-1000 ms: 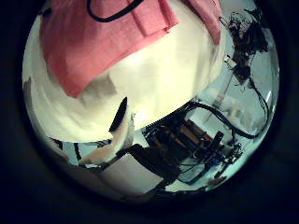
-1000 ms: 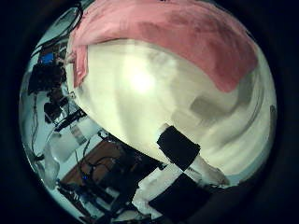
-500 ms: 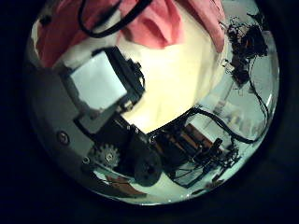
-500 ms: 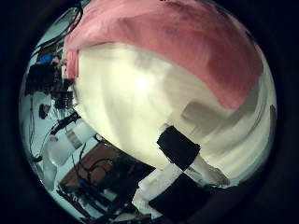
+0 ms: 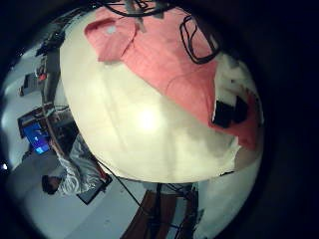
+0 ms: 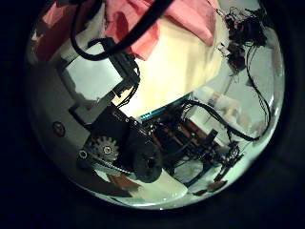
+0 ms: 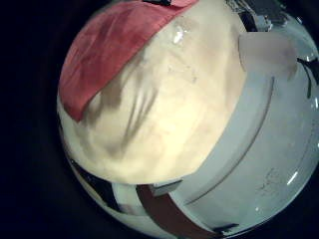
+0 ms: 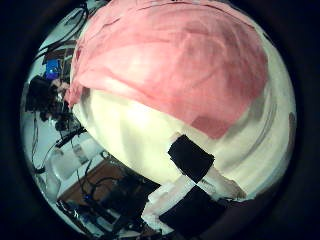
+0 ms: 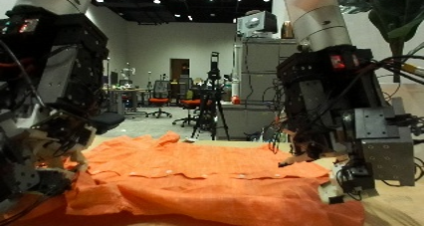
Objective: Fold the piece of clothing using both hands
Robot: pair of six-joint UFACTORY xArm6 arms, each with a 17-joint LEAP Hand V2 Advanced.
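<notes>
An orange cloth (image 9: 199,176) lies spread and rumpled on the pale table (image 9: 387,206). My left hand (image 9: 47,136) is low at one side edge of the cloth. My right hand (image 9: 331,126) is low at the opposite edge, open, fingers pointing down at the cloth. The cloth fills much of the right thumb side view (image 8: 170,70), over the table (image 8: 140,130). It also shows in the right little finger side view (image 7: 100,50), the left little finger side view (image 5: 169,60) and the left thumb side view (image 6: 191,14).
The table's bare top shows beside the cloth in the left little finger side view (image 5: 150,129) and the right little finger side view (image 7: 169,110). Benches with equipment stand past the table edge (image 6: 200,134).
In the right thumb side view the cloth fills much more of the picture, so the cloth has moved further over the table. In the left thumb side view the hand's own parts have swung in.
</notes>
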